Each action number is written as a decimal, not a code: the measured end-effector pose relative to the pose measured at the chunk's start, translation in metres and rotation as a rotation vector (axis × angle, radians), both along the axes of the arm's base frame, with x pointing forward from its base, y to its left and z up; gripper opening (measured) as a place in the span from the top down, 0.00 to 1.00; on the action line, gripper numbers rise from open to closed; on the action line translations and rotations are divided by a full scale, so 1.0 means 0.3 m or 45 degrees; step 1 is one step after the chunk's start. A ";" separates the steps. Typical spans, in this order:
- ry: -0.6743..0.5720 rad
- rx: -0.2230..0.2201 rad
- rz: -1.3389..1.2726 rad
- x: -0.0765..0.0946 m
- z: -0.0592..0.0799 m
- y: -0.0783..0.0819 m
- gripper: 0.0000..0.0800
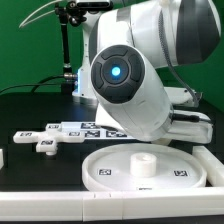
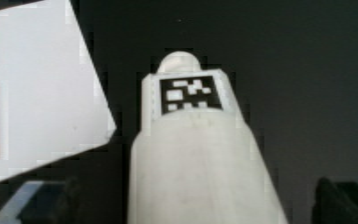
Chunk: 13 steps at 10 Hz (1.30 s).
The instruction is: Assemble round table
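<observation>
Right now my end effector (image 2: 190,203) is spread wide. I can see a dark gap between each of its fingers (image 2: 37,200) and the white leg (image 2: 197,150), so it holds nothing. The leg sits right between the fingers and points away from them, with its small tag facing the wrist camera. I think the fingers are lined up this way so they can close on its sides. Close by on one side lies what looks like the marker board (image 2: 43,95). The round disc (image 1: 105,172) lies flat and the cross-shaped piece (image 1: 45,141) rests nearby, but the big arm hides the end effector there, so I cannot tell how near they are. The tabletop (image 1: 30,105) is black and plain, with a green wall (image 1: 25,40) behind.
</observation>
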<state>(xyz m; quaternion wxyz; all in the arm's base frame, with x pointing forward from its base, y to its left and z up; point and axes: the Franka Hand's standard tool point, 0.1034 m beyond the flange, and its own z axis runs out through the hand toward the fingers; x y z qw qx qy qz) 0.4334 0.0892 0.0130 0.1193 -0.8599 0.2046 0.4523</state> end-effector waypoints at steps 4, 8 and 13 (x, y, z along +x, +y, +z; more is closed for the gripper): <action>-0.022 0.027 0.015 0.003 -0.012 -0.013 0.19; -0.024 0.028 0.014 0.006 -0.012 -0.016 0.49; -0.003 0.056 0.023 0.020 0.097 -0.031 0.49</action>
